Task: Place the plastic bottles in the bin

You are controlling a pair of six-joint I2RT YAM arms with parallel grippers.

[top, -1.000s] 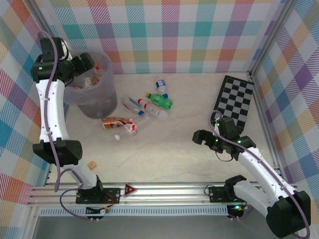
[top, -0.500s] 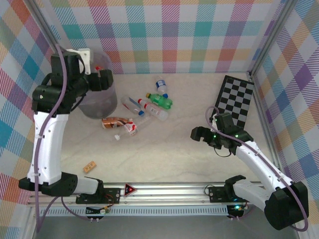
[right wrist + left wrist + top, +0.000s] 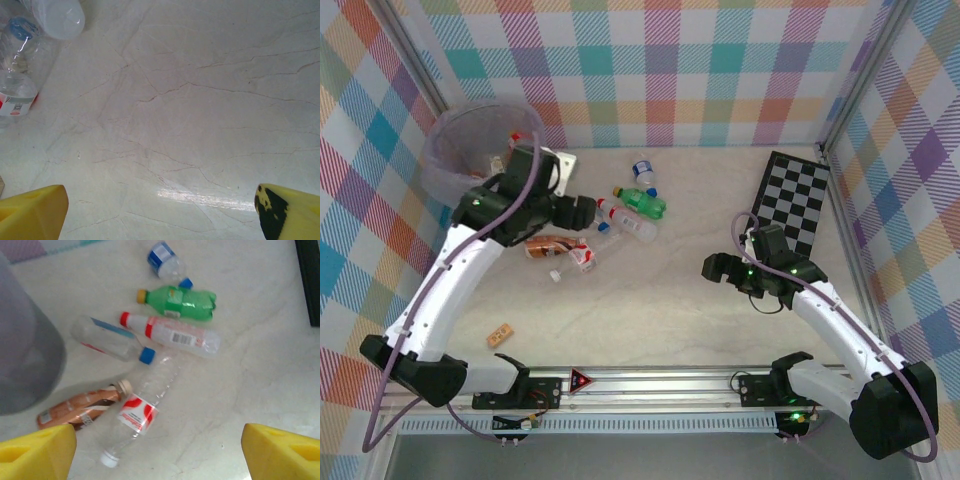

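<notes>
Your left gripper [image 3: 578, 212] is the one to use. It hangs over the cluster of plastic bottles on the left half of the table [image 3: 660, 320], while the right gripper [image 3: 715, 268] sits well apart to the right, over bare table. Both claws are spread wide with nothing between the fingers. In the left wrist view the yellow fingertips [image 3: 35, 452] stand at the two bottom corners with a bottle's capped end and table between them, and the right wrist view shows only table there.

The relation to mind is with the red-white labelled bottle [image 3: 136, 415]. In the left wrist view it lies on its side mostly ahead of the claw's gap, a little left of centre. Its long axis runs on a slant from the white cap at the lower left to the clear base at the upper right. That slant crosses the line between your fingers rather than running along it. I judge that closing over the label should catch the body across its width, and a small turn of the wrist would square it.

Watch the brown bottle [image 3: 80, 410]. It lies just beside the labelled one on the left, its cap close to the label, about where your left finger would come down.

From above, the labelled bottle lies at the near edge of the cluster. The bin [image 3: 440, 175] stands near, to the far left of it, with some bottles showing inside.
</notes>
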